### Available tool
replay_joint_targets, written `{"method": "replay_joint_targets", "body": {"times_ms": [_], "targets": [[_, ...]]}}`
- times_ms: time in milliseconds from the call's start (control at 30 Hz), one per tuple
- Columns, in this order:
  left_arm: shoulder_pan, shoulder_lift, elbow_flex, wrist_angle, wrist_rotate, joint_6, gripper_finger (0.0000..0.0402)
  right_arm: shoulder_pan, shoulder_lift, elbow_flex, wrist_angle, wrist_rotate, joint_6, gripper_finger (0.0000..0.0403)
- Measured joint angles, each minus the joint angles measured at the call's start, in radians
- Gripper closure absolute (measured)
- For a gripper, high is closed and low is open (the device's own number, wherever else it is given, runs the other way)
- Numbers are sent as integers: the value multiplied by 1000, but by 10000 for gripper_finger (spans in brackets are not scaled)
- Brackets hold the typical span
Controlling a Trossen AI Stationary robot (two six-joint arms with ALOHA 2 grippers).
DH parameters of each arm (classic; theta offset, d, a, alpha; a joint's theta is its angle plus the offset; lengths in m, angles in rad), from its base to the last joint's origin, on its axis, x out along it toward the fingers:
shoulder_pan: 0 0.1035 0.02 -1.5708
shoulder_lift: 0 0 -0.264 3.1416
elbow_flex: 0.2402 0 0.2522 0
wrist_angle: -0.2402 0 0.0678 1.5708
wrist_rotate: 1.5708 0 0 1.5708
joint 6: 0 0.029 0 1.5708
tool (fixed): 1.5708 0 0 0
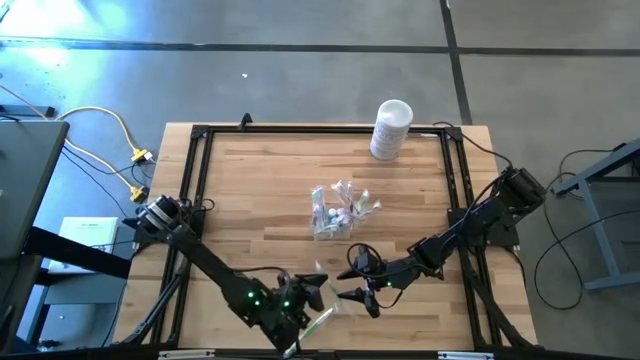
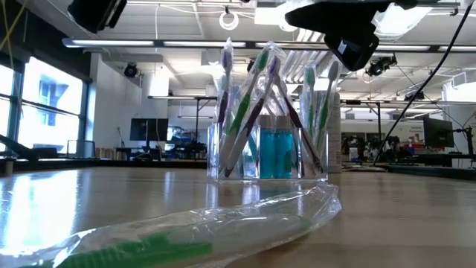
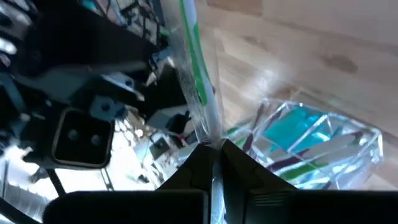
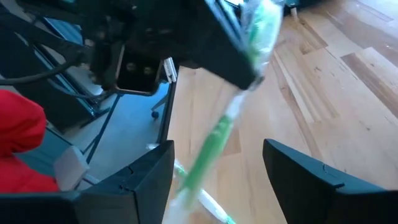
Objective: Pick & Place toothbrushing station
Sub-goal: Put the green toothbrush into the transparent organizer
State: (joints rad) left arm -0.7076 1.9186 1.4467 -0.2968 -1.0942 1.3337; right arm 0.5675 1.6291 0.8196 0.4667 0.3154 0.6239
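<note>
Lower centre-left of the high view: my left gripper (image 1: 305,318) was shut tight on a wrapped green toothbrush (image 1: 322,319), pinched near one end, the rest slanting out over the wooden table (image 1: 250,190).

Just to its right, my right gripper (image 1: 357,294) stood part open and empty, its fingers either side of the free end of the brush without touching it.

Centre of the frame: the clear plastic holder (image 1: 335,212), already bristling with toothbrushes and teal tubes.

Upper right: white canister (image 1: 391,128), not part of the job.

Step judged: handover. Next move needed my right gripper to close on the brush.
</note>
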Motion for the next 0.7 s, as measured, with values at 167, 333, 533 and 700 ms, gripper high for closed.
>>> {"method": "replay_joint_targets", "body": {"times_ms": [167,333,533,700], "targets": [[8,0,0,14,31,25,397,-5,0,0,-11,6,0,165],[23,0,0,18,31,32,397,-6,0,0,-9,5,0,165],[63,0,0,29,32,32,397,-19,0,0,-19,1,-2,165],[80,0,0,43,32,31,397,-26,0,0,-50,3,-20,171]]}}
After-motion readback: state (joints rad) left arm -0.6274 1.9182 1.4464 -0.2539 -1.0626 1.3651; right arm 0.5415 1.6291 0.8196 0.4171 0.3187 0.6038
